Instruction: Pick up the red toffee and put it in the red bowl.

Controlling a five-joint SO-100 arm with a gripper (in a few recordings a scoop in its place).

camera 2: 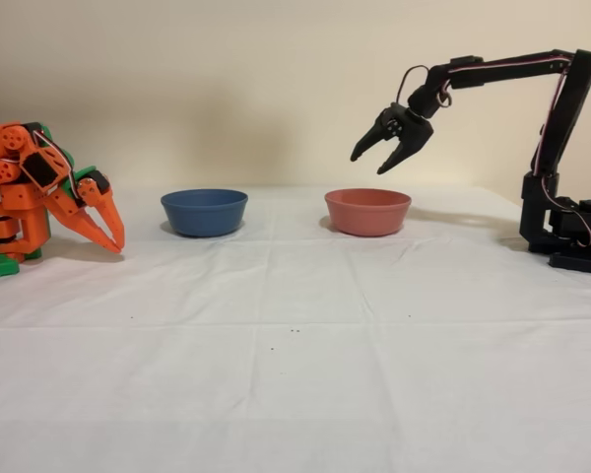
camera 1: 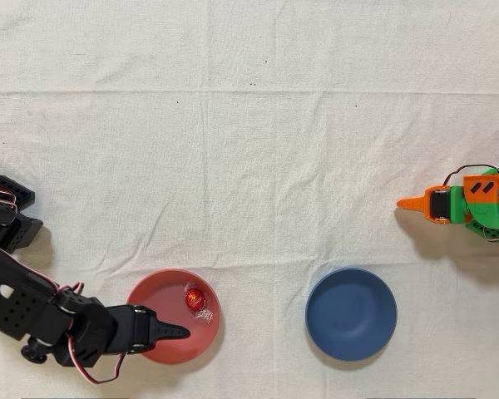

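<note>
The red toffee (camera 1: 195, 298) lies inside the red bowl (camera 1: 154, 301), near its upper right part in the overhead view, with a clear crinkly wrapper end beside it. In the fixed view the bowl's wall (camera 2: 367, 213) hides the candy. My black gripper (camera 2: 368, 165) hangs open above the bowl's rim and holds nothing. From overhead, the gripper (camera 1: 183, 331) reaches in over the lower part of the bowl, just below the toffee and apart from it.
A blue bowl (camera 1: 351, 313) of about the same size stands beside the red one, also seen in the fixed view (camera 2: 204, 211). The idle orange arm (camera 1: 470, 204) rests at the other side of the white cloth.
</note>
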